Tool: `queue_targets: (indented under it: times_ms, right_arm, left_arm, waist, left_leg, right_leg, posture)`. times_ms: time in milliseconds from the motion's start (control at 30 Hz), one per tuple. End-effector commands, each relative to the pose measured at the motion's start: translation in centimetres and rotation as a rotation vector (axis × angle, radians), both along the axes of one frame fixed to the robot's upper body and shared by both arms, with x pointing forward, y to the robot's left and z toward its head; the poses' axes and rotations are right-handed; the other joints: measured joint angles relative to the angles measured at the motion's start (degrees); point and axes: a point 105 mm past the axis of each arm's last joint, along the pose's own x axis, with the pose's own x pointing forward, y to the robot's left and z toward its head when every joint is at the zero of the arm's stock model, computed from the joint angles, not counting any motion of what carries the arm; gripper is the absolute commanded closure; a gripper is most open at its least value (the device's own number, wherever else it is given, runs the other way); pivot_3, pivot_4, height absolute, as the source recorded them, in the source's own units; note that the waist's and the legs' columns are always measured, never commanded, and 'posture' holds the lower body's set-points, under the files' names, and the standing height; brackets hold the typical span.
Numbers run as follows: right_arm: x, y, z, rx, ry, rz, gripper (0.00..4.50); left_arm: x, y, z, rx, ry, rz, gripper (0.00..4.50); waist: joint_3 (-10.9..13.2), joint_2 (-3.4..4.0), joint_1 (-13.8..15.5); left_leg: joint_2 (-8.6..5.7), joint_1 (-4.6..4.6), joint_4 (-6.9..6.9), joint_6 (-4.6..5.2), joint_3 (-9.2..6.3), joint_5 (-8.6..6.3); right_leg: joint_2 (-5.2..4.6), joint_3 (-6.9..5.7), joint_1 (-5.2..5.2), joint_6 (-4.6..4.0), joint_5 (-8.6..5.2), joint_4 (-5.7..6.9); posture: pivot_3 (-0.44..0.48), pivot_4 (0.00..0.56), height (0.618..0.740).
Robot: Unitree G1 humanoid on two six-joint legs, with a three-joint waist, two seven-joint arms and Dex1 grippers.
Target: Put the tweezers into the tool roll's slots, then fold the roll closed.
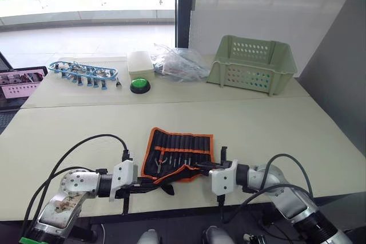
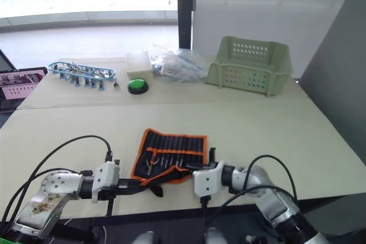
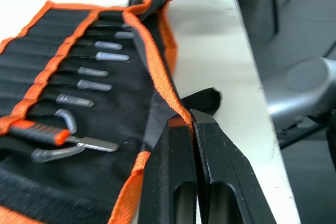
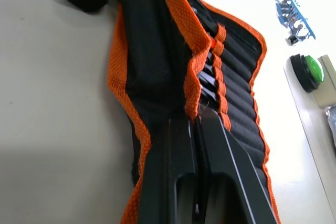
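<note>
Fingers pinched tight on both sides: our left gripper [image 3: 193, 124] and right gripper [image 4: 195, 115] clamp the tool roll [image 1: 178, 154]'s orange edge between their tips.

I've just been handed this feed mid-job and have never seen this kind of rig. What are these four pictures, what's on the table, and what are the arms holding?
You are looking at a two-armed humanoid robot. Two pictures come from its head camera, looking down over both arms; the other two come from a camera on each wrist, looking along that gripper's black fingers.

On the near table lies the tool roll, black fabric with orange edging, open, with tweezers seated in its slots. The left gripper and the right gripper are both shut on the roll's orange-edged near flap, lifting it a little.

Farther back sit a green basket, a green button, a blue clip rack, a pale box and clear plastic bags.
</note>
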Motion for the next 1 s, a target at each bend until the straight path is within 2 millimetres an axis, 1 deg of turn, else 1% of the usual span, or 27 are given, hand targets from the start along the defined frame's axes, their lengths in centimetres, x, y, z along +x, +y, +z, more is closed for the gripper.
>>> queue_targets:
  times_ms: [33,133,200,267,367,467,633,800,833,867,900,1000]
  right_arm:
    - [1.5,-2.1,0.1,0.03,0.103,-0.093,4.5]
    - [1.9,-2.2,-0.1,0.053,0.177,-0.121,4.5]
    - [2.2,-2.1,-0.1,0.078,0.222,-0.145,4.5]
    - [2.3,-2.1,-0.2,0.093,0.265,-0.166,4.5]
    - [3.1,-2.3,-0.9,0.108,0.364,-0.256,4.5]
    - [3.5,-1.9,-0.9,0.172,0.43,-0.306,4.5]
    - [3.8,-1.5,-0.8,0.2,0.458,-0.347,4.5]
    - [4.2,-1.4,-0.4,0.229,0.454,-0.374,4.5]
    - [4.3,-1.2,-0.1,0.247,0.456,-0.372,3.91]
    - [4.3,-1.1,0.1,0.259,0.457,-0.371,3.67]
    - [4.2,-1.0,0.3,0.272,0.458,-0.367,3.27]
    - [4.4,-1.1,1.5,0.336,0.444,-0.374,2.26]
  left_arm:
    - [2.5,1.9,0.9,0.021,-0.019,0.192,4.47]
    - [4.5,2.5,0.4,0.052,-0.011,0.293,4.47]
    - [5.3,2.4,0.4,0.033,0.004,0.329,4.47]
    - [5.6,2.3,0.4,0.02,0.015,0.336,4.47]
    - [5.7,2.4,0.2,0.041,0.007,0.333,4.47]
    - [6.0,2.5,0.2,0.044,-0.004,0.343,4.47]
    - [7.0,3.0,0.5,0.056,-0.031,0.358,4.47]
    - [7.3,3.4,0.3,0.083,-0.041,0.351,4.47]
    - [7.4,3.4,0.3,0.085,-0.047,0.35,4.5]
    - [7.4,3.4,0.4,0.086,-0.051,0.349,4.5]
    - [7.6,3.4,0.4,0.085,-0.054,0.35,4.5]
    - [7.8,3.3,0.7,0.078,-0.061,0.352,4.5]
  waist:
    - [0.0,0.0,0.09]
    - [0.0,0.0,0.08]
    - [0.0,0.0,0.02]
    - [0.0,0.0,-0.14]
    - [0.0,0.0,-0.34]
    - [0.0,0.0,-0.19]
    - [0.0,0.0,-0.12]
    - [0.0,0.0,-0.12]
    - [0.0,0.0,-0.14]
    - [0.0,0.0,-0.18]
    - [0.0,0.0,-0.21]
    - [0.0,0.0,-0.22]
  left_leg:
    - [0.02,0.0,0.0,0.0,0.0,0.0]
    - [0.02,0.01,0.01,0.0,-0.03,0.0]
    - [0.07,0.04,0.01,0.0,-0.03,0.0]
    - [0.14,0.02,0.01,0.0,-0.03,0.0]
    - [0.29,0.0,-0.01,0.0,-0.01,0.0]
    - [0.37,0.02,-0.03,0.0,-0.02,0.0]
    - [0.38,0.03,-0.02,0.0,-0.01,0.0]
    - [0.38,0.02,-0.02,0.0,-0.01,0.0]
    - [0.38,0.02,-0.02,0.0,-0.01,0.0]
    - [0.38,0.02,-0.02,0.0,-0.01,0.0]
    - [0.38,0.02,-0.02,0.0,-0.01,0.0]
    - [0.4,0.03,-0.02,0.0,-0.01,0.0]
  right_leg:
    - [0.02,0.0,0.01,-0.01,0.01,0.0]
    - [0.12,0.1,0.04,-0.03,0.02,-0.01]
    - [0.21,0.16,0.07,-0.06,0.04,-0.01]
    - [0.32,0.2,0.04,-0.1,0.07,-0.01]
    - [0.46,0.21,-0.03,-0.23,0.06,-0.01]
    - [0.54,0.19,-0.05,-0.31,0.06,0.01]
    - [0.55,0.18,-0.04,-0.34,0.1,0.01]
    - [0.55,0.18,-0.06,-0.34,0.11,0.01]
    - [0.55,0.18,-0.06,-0.34,0.11,0.01]
    - [0.55,0.18,-0.05,-0.34,0.11,0.01]
    - [0.55,0.19,-0.06,-0.34,0.11,0.01]
    - [0.57,0.19,-0.06,-0.34,0.11,0.01]
  posture:
    - [0.0,0.15,0.72]
    - [0.0,0.15,0.72]
    - [0.0,0.15,0.72]
    - [0.0,0.15,0.72]
    - [0.0,0.15,0.72]
    - [0.0,0.15,0.72]
    - [0.0,0.15,0.72]
    - [0.0,0.15,0.72]
    - [0.0,0.15,0.72]
    - [0.0,0.15,0.72]
    - [0.0,0.15,0.72]
    - [0.0,0.15,0.72]
